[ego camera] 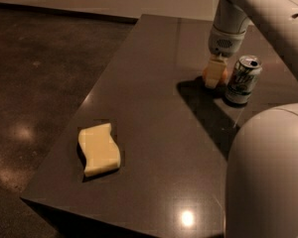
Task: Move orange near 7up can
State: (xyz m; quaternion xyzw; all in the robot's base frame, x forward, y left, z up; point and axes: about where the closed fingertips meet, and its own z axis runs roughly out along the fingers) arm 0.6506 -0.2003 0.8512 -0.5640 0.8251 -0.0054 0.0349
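My gripper (216,76) hangs from the arm at the far right of the dark table (154,108). It is shut on the orange (206,74), which shows only as orange edges on either side of the pale front finger (215,72). The orange is low over the table, close to the left of the 7up can (243,80). The can stands upright, with a silver top and a green-and-white side. I cannot tell whether the orange touches the table or the can.
A pale yellow wavy-edged sponge (99,149) lies near the table's front left corner. The robot's white body (268,177) fills the lower right. The arm casts a dark shadow (208,113) across the table. Dark floor lies to the left.
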